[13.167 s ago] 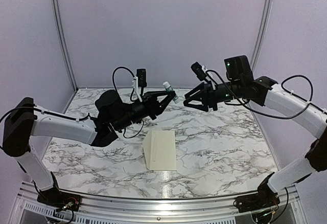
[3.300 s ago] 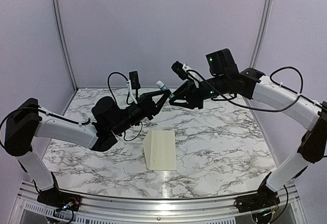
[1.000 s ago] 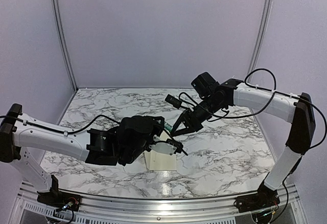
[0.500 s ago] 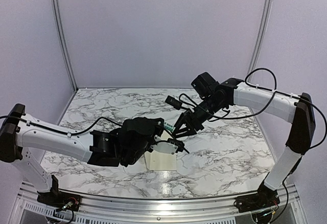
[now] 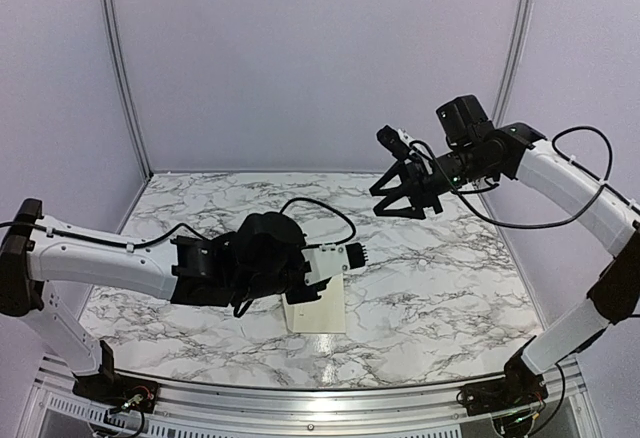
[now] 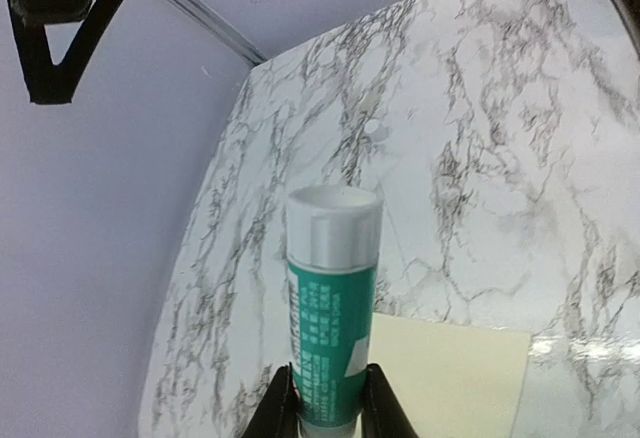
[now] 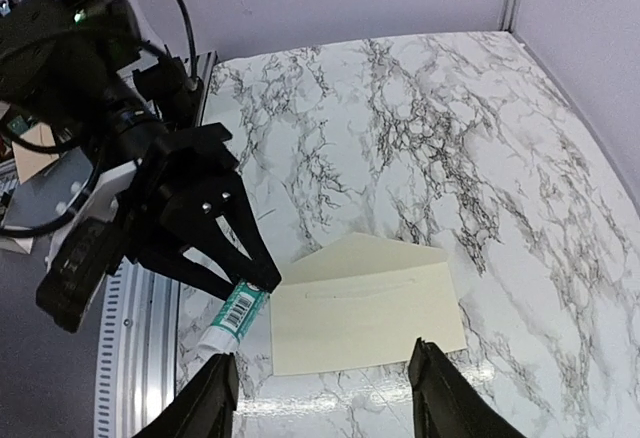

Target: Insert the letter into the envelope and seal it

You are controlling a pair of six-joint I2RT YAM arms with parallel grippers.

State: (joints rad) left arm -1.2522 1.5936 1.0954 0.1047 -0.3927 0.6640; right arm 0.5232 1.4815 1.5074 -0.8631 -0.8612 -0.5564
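Right now the left gripper (image 6: 328, 410) is clamping a small glue tube with a white cap and a green label (image 6: 330, 308) by its lower end, one black finger pressing in on each side. White lettering is running down the green label in the left wrist view, but it is too blurred for me to read and I cannot make out a brand. A black barcode (image 7: 238, 306) is showing on the tube's white part in the right wrist view.

The tube is hanging above the white marble table with grey veins (image 5: 450, 278). In the left wrist view it is standing up the middle of the frame and hiding the left edge of the envelope.

That long, flat, cream-yellow paper envelope (image 7: 365, 323) is lying on the marble in the lower middle of the overhead view. Its face is plain, and its triangular flap (image 7: 370, 250) is lying open, pointing toward the top of the right wrist view. The left arm's black wrist is covering its upper left corner from overhead.

The right gripper (image 5: 405, 203) is hovering in the upper right of the overhead view, well apart from the envelope, with its jaws spread wide on nothing. A black cable (image 5: 320, 206) is looping over the left wrist, and an aluminium rail (image 5: 300, 398) is running along the bottom edge.
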